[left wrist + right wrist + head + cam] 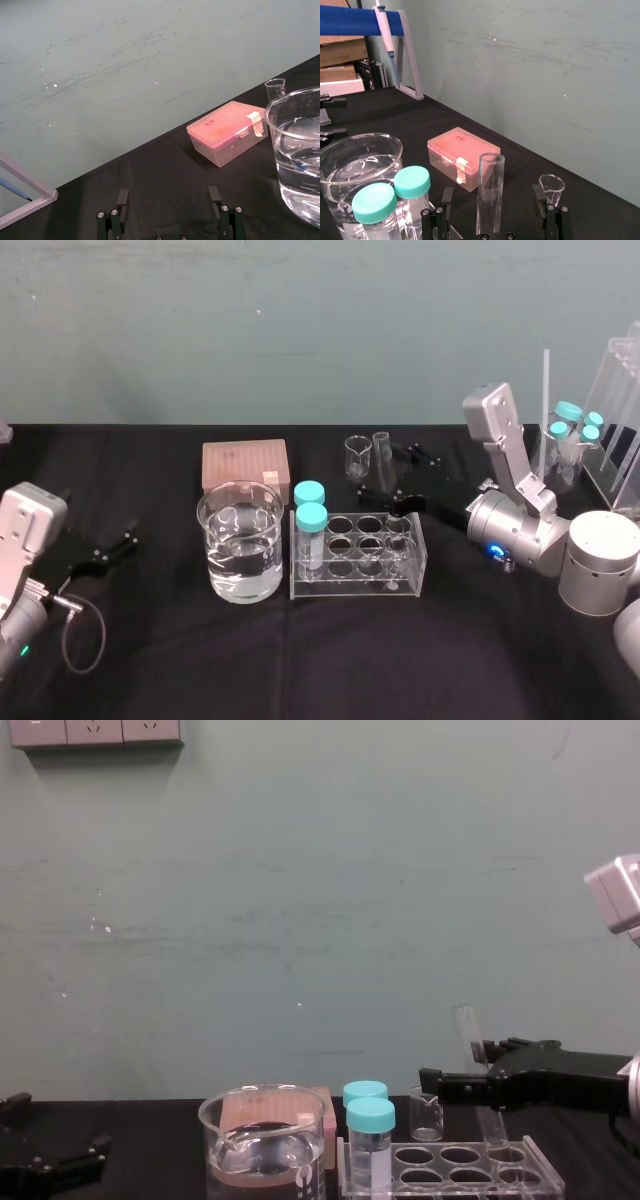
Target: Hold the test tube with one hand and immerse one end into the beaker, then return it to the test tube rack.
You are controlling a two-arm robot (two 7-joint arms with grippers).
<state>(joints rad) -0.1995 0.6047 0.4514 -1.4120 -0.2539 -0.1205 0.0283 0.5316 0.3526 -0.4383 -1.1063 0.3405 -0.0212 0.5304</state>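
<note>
The test tube (382, 455) stands tilted in a far right hole of the clear test tube rack (355, 586), its open top leaning back. My right gripper (392, 473) is open and straddles the tube's upper part. In the right wrist view the tube (490, 195) rises between the two fingers with a gap on each side. From the chest the tube (472, 1060) leans just behind the black fingers. The large beaker (240, 540), about half full of water, sits left of the rack. My left gripper (169, 200) is open, parked at the table's left (125, 540).
Two teal-capped vials (310, 512) stand in the rack's left holes. A pink tip box (244, 465) and a tiny beaker (357, 455) lie behind. More teal-capped vials (575, 430) and a clear acrylic stand (620, 410) are at the back right.
</note>
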